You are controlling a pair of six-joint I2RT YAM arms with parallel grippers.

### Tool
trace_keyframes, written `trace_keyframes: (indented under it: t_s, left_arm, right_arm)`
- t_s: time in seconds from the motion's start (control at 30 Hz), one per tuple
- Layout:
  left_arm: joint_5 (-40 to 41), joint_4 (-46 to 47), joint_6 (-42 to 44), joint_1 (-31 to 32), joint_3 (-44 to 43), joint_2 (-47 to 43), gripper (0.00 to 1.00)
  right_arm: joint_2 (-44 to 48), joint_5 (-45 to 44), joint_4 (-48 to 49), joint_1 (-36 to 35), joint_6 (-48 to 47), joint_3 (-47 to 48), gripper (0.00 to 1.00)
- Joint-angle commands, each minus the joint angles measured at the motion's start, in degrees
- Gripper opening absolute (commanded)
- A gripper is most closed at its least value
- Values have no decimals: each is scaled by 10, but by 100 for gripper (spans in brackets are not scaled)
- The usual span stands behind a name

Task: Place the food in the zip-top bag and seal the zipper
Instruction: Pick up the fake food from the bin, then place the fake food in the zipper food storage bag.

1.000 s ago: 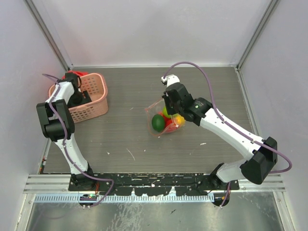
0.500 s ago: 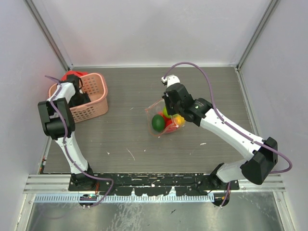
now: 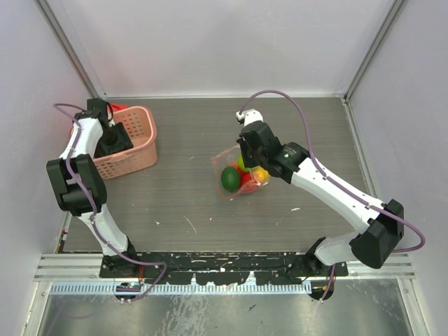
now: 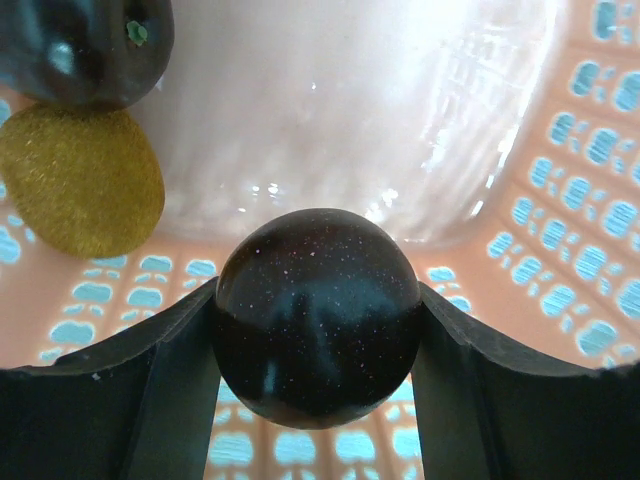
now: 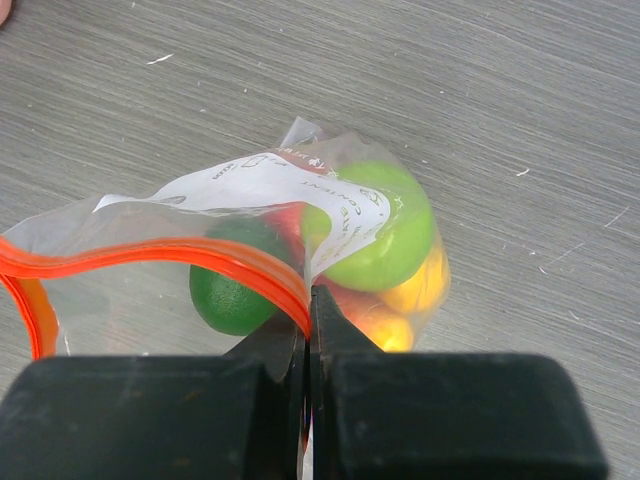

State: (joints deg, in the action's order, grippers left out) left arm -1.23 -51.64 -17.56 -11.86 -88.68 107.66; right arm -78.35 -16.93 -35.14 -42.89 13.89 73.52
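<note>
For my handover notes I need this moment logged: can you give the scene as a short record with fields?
Left tool: shut on a dark round fruit, inside the pink basket
Also in basket: fuzzy brown fruit, other dark fruit
Right tool: shut on the zipper of the bag
Bag mouth: open
In bag: food, green, yellow and red

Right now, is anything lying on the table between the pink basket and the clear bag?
Only bare grey table and a tiny pale fleck separate the pink basket from the zip-top bag; the top view shows it.
</note>
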Motion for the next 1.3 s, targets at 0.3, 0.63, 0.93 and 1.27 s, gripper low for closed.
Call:
trace_keyframes:
  t_s: [0.3, 0.63, 0.93, 1.27]
  left_arm:
    - [-88, 30, -40, 7, 13, -147, 40]
    - [-132, 65, -47, 46, 41, -250, 40]
    - [-151, 97, -13, 160, 70, -328, 39]
    - [-146, 140, -11, 316, 123, -389, 39]
  right_arm:
    - [-15, -41, -20, 3, 33, 55, 0]
    - [-27, -42, -28, 3, 52, 74, 0]
    - [-19, -45, -34, 3, 64, 74, 0]
    - [-14, -40, -31, 3, 72, 68, 0]
